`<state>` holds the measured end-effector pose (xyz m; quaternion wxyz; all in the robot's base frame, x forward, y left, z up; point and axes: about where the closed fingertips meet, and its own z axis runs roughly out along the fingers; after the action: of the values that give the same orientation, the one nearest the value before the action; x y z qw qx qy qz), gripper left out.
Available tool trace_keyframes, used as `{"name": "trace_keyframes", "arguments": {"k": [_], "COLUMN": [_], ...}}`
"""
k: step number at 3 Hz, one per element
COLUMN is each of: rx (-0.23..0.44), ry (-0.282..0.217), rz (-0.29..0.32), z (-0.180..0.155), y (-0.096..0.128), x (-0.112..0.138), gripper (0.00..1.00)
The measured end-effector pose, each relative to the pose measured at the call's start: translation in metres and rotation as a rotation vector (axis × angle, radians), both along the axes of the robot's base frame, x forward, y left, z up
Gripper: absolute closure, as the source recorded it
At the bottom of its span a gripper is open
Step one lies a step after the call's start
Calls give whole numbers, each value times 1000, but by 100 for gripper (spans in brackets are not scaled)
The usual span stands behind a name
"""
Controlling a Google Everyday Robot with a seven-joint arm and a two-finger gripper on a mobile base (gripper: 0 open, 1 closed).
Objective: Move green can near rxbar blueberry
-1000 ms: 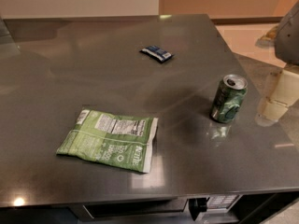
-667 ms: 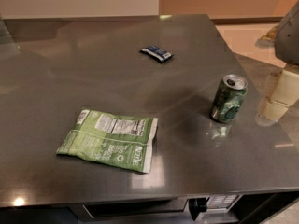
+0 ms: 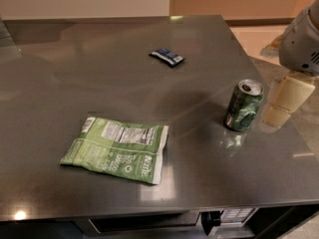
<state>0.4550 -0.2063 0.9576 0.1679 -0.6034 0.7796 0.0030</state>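
The green can (image 3: 243, 105) stands upright on the dark grey table (image 3: 99, 83), near its right side, silver top showing. The rxbar blueberry (image 3: 167, 57) lies flat farther back, left of the can and well apart from it. My gripper (image 3: 285, 102), cream coloured below a grey-white arm (image 3: 303, 36), hangs just right of the can, close beside it and near the table's right edge. It holds nothing that I can see.
A flat green snack bag (image 3: 117, 149) lies at the front left of the table. The table's front edge runs along the bottom, with a dark panel and a knob (image 3: 213, 218) below it. Light floor shows beyond the right edge.
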Motion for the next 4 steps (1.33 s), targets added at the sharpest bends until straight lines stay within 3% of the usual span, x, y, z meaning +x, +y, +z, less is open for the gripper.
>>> {"name": "trace_keyframes", "arguments": {"k": [2, 4], "rx": [88, 109], "ry": [50, 63], "rz": [1, -2], "z": [-37, -58], "y": [10, 13], "x": [28, 37], "gripper": [0, 0]}}
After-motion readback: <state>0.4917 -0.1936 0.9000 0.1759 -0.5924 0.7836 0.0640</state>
